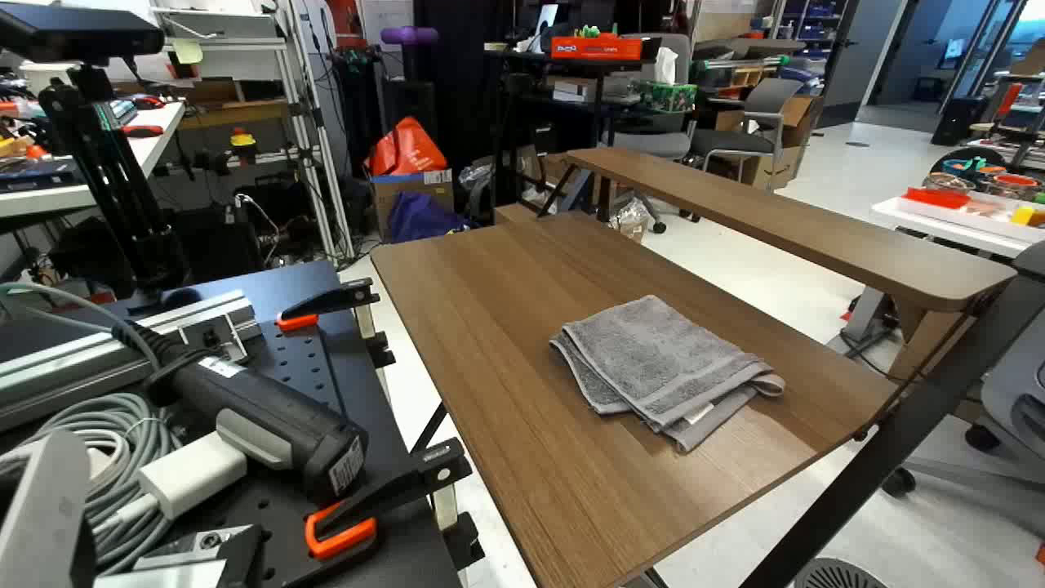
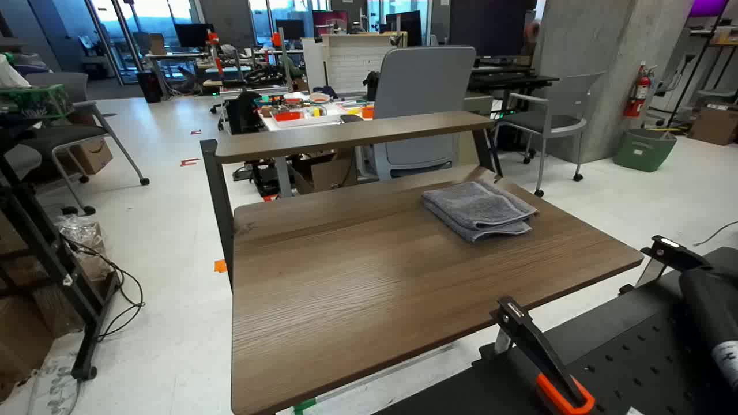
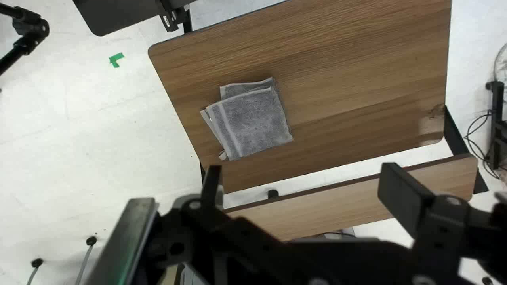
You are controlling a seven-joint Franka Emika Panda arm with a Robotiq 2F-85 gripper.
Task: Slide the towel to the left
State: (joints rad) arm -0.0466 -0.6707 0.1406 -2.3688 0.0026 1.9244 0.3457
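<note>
A folded grey towel lies flat on a brown wooden table [image 1: 482,327]. The towel shows in both exterior views [image 1: 665,355] [image 2: 478,207] and in the wrist view [image 3: 253,120]. It lies near one end of the tabletop, its folded layers slightly offset and a small tag showing at one edge. My gripper [image 3: 302,174] shows only in the wrist view, with its two black fingers wide apart and nothing between them. It is high above the scene, apart from the towel. The gripper and arm are out of view in both exterior views.
A raised wooden shelf [image 1: 784,220] runs along one long side of the table on dark metal legs. A black bench [image 1: 286,351] with orange-handled clamps [image 1: 343,531], a coiled cable and a black handheld tool stands along the opposite side. A grey chair [image 2: 424,86] stands behind the shelf.
</note>
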